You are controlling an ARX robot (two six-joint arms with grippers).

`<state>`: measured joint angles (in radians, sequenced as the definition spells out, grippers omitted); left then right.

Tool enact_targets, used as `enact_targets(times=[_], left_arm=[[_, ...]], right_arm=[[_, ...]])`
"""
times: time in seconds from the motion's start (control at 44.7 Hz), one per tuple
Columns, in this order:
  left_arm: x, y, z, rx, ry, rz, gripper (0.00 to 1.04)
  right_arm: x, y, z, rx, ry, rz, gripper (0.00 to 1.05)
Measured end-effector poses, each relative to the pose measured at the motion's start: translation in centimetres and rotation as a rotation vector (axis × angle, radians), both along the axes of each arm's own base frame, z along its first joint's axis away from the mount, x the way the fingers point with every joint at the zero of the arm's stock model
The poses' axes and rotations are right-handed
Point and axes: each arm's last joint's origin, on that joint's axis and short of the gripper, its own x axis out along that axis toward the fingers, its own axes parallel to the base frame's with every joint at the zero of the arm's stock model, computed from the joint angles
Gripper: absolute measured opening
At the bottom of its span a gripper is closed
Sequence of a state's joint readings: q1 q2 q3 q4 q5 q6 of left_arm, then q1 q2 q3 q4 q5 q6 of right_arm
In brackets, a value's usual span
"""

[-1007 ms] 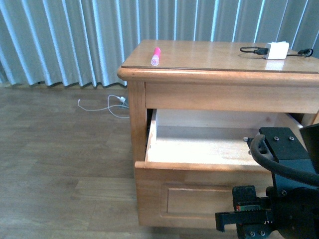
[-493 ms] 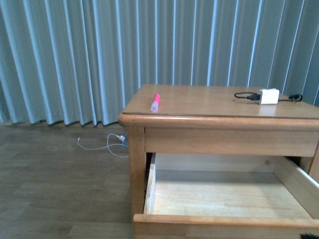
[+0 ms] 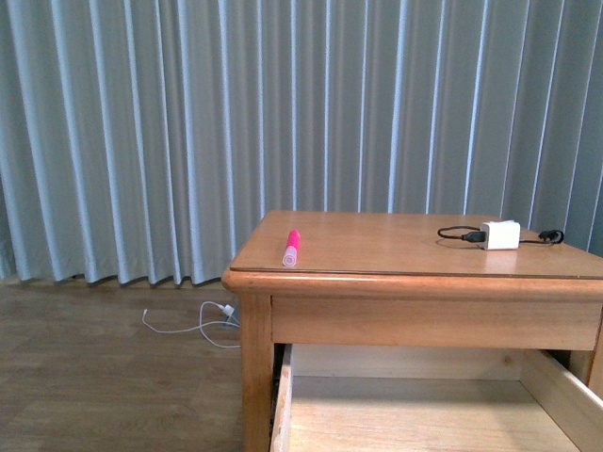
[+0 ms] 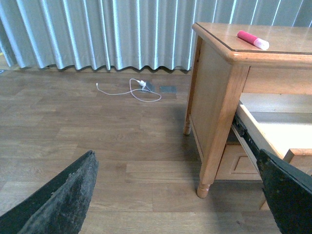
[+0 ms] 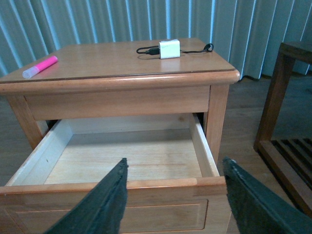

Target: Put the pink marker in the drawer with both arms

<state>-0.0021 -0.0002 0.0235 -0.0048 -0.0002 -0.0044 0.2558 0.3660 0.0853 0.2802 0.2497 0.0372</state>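
Your left tool and right tool both gape wide, holding nothing. The pink marker lies loose near the surface's front left corner, pale cap toward the edge, not yet picked up. Below, the drawer stands pulled out, likely to receive it. A white charger sits near the right edge.

Pale blue-grey pleated curtains cover the whole far side, with light coming through in bright vertical streaks. The floor is grey-brown wood plank. A light-brown wooden nightstand stands at the right, near the curtains. A white cable lies on the floor to its left. Further right stands a dark wooden rack.
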Motion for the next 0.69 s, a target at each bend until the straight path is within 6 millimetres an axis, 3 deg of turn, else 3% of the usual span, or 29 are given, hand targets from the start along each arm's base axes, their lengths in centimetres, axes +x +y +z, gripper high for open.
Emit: enact_targets(times=[0.201,0.269,0.582,0.694], left_arm=[[0.0,0.0,0.0,0.0,0.0,0.0,0.99],[0.0,0.0,0.0,0.0,0.0,0.0,0.99],[0.0,0.0,0.0,0.0,0.0,0.0,0.99],[0.0,0.0,0.0,0.0,0.0,0.0,0.99]], right_arm=[[-0.5,-1.0,-0.9,-0.031,0.002,-0.001,0.13],[-0.6,-1.2,-0.9,-0.033,-0.002,-0.006,0.2],[-0.6,-1.2,-0.9,-0.033,-0.004,-0.005,0.95],[-0.6,-1.2,-0.9,-0.033,-0.004,-0.005,0.96]])
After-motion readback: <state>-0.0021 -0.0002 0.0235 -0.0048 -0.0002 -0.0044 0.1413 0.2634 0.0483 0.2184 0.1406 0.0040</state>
